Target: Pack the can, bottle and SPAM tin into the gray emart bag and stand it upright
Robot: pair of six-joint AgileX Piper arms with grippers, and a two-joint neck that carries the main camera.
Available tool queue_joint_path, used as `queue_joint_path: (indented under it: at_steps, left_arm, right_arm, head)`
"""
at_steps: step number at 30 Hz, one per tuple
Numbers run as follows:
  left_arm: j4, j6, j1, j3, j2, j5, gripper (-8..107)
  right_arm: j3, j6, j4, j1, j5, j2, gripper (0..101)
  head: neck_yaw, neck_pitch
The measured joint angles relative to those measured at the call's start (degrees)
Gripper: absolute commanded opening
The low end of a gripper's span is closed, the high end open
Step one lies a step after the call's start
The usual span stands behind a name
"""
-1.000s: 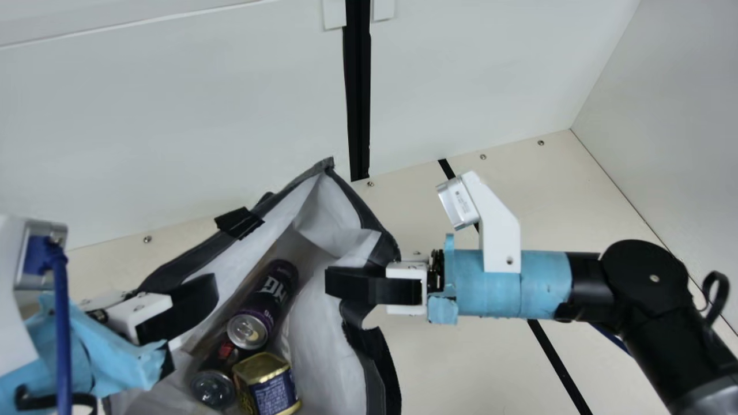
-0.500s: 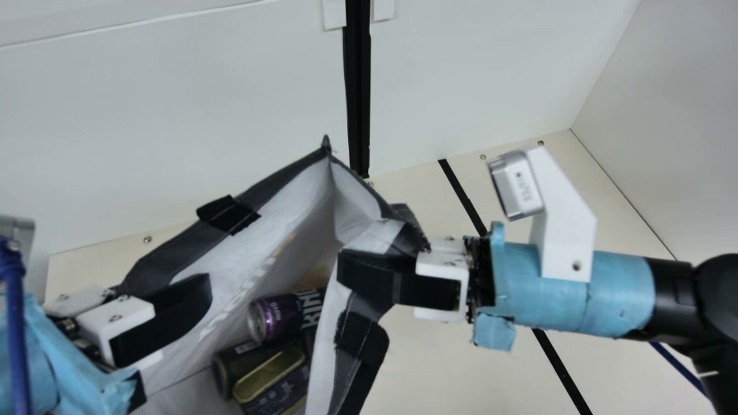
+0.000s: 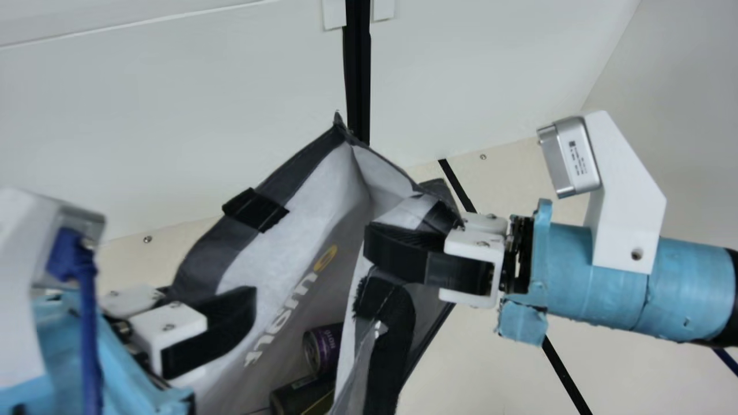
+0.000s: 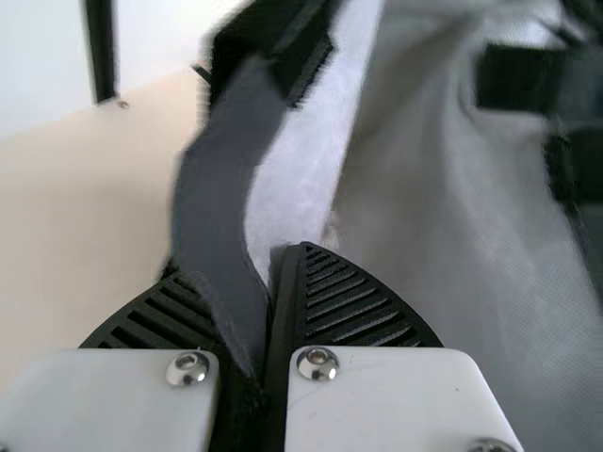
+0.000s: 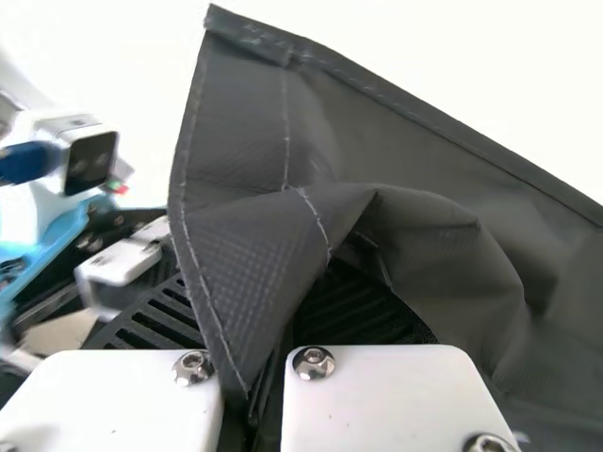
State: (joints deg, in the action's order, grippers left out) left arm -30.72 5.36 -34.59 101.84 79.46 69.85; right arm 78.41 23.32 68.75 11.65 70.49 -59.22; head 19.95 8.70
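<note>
I hold the gray bag [image 3: 323, 202] by its rim between my two grippers above the cream table [image 3: 478, 374], its mouth open toward the neck camera. My left gripper [image 3: 247, 301] has its fingers closed on the dark rim at one side; the left wrist view shows a gray strip of edging [image 4: 221, 207] pinched between the ribbed pads. My right gripper [image 3: 372, 245] is clamped on the opposite rim, where the right wrist view shows dark cloth [image 5: 250, 250] folded between the fingers. The purple can [image 3: 326, 347] lies inside the bag, low down, its round end showing beside the near panel. Just below it is a dark bottle [image 3: 300, 396], partly hidden, with a thin gold edge [image 3: 320, 402] along it; I cannot tell how the SPAM tin lies. Yellow and white lettering [image 3: 285, 323] runs along the bag's pale wall, and a black strap [image 3: 383, 340] hangs in a curve below my right fingers. Whether the bag's base touches the table, I cannot tell.
</note>
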Motion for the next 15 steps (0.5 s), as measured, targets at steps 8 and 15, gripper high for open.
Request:
queue_joint_path:
  at_steps: [8, 15]
  left_arm:
    - [-1.81, 4.76, -0.88, -0.39, 4.15, -0.01, -8]
    - [-3.99, 10.87, 1.22, 2.74, 10.01, -0.10, -8]
  right_arm:
    - [-1.28, 2.52, -10.37, 1.16, -1.27, -2.00, 0]
    - [-2.89, 10.71, -12.08, 4.27, -1.11, -5.37, 0]
  head:
    - [0.00, 0.00]
    - [-0.09, 0.00]
